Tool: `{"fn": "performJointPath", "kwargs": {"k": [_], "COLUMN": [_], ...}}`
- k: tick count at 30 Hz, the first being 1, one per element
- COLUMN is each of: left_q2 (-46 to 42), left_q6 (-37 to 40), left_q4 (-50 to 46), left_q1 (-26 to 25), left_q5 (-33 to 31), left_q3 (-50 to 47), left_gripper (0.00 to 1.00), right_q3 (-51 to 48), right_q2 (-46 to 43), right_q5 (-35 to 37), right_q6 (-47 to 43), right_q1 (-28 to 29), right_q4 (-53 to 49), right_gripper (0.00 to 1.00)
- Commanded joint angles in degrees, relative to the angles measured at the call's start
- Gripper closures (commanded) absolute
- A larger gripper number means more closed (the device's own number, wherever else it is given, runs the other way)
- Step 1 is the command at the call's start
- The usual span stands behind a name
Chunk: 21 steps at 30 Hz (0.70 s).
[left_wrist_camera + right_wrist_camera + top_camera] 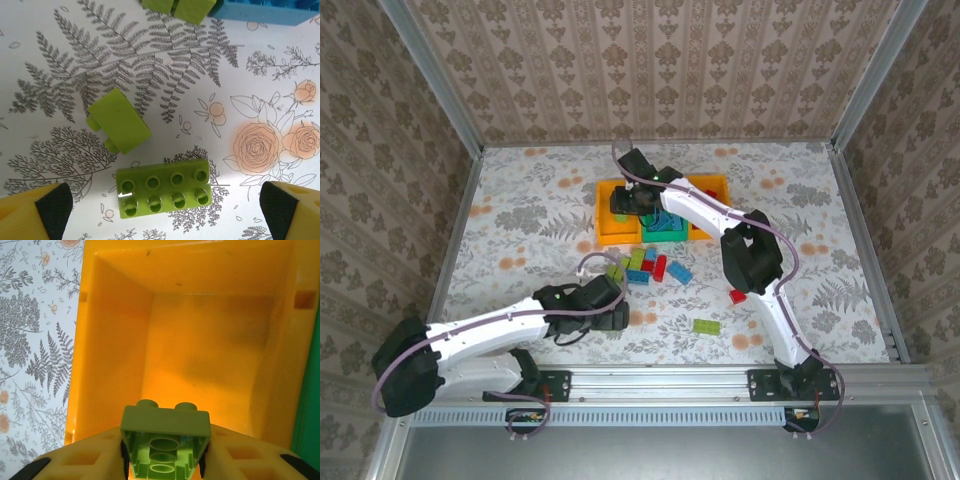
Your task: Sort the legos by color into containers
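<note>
While my right pincer (162,462) clamps a lime brick (165,432) low in the frame, above the orange bin (110,350), a release this near its front wall could bounce the brick onto the desk (35,340). My left pincer (167,207) gapes over an eight-stud brick (162,192); a smaller one (120,127) crowds it, upper left.

Light: bright, even, diffuse.
Shadows: soft, under arms (490,335) on bench (520,200); dim patch on bin (115,340) floor.
Glare: small glints on eight-stud brick (162,192) studs.
Focus: held brick (165,427) sharp; left fingers (47,205) blurred.
</note>
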Motion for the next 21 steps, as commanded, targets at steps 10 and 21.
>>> {"fn": "performJointPath", "kwargs": {"k": [10, 21], "left_q2": [10.4, 13.3], "left_q6": [-5.9, -6.4], "left_q4": [1.7, 4.3], "left_q1": [-1.8, -1.5], "left_q5": [0.5, 1.3], "left_q3": [2.0, 0.8], "left_gripper": [0.00, 0.04], "right_q3": [1.8, -12.0], "right_q2": [0.8, -13.4], "right_q5": [-0.3, -2.7], "right_q6": [-0.9, 1.5], "right_q1": [-0.4, -0.4], "right_q4": [-1.1, 11.4], "right_gripper": [0.30, 0.16]}}
